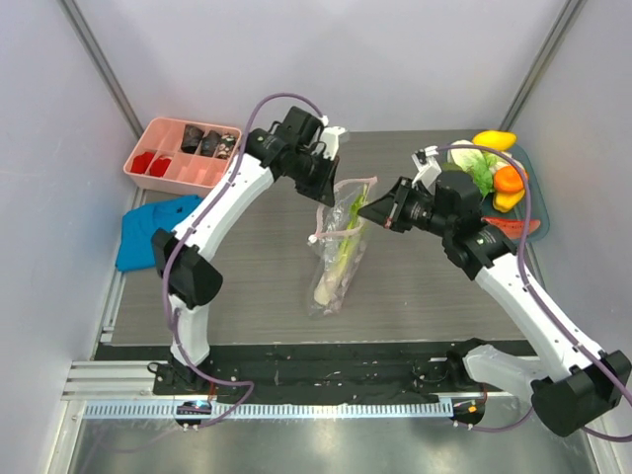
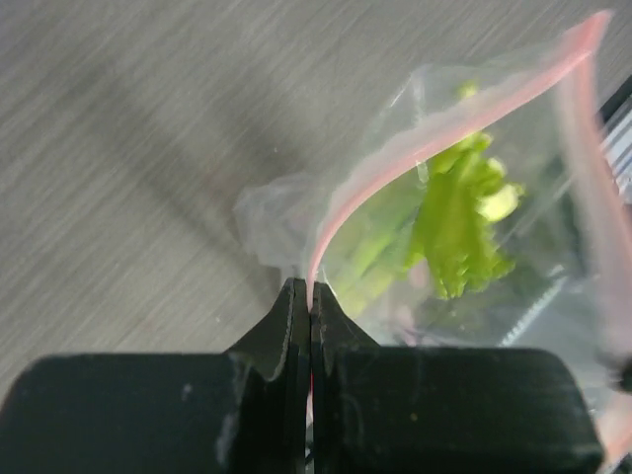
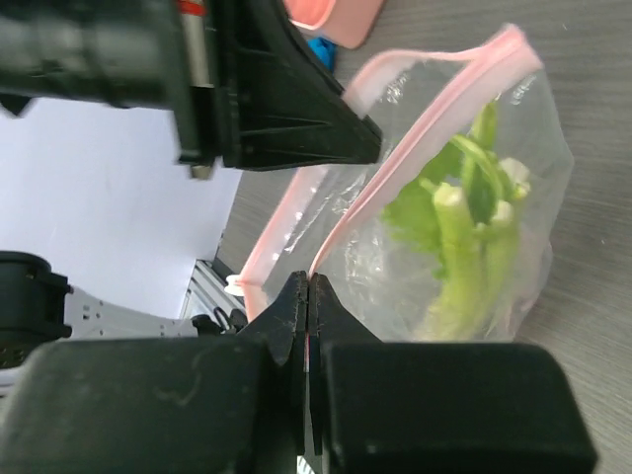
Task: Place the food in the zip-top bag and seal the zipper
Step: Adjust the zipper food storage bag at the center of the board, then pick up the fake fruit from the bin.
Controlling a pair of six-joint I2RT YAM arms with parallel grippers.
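The zip-top bag (image 1: 339,252) hangs upright over the table's middle, its mouth open at the top. The green-white leek (image 1: 336,265) is inside it and also shows in the left wrist view (image 2: 456,219) and the right wrist view (image 3: 464,247). My left gripper (image 1: 324,190) is shut on the pink zipper strip (image 2: 395,163) at the mouth's left side. My right gripper (image 1: 375,210) is shut on the strip's other lip (image 3: 395,168). The cabbage (image 1: 478,166), orange (image 1: 510,179), yellow fruits (image 1: 494,139) and watermelon slice (image 1: 514,225) lie at the far right.
A pink compartment tray (image 1: 170,170) with red and dark pieces stands at the back left. A blue cloth (image 1: 153,229) lies at the left edge. The bag's white slider (image 1: 312,238) hangs at the mouth's near end. Grey walls close in the table on both sides.
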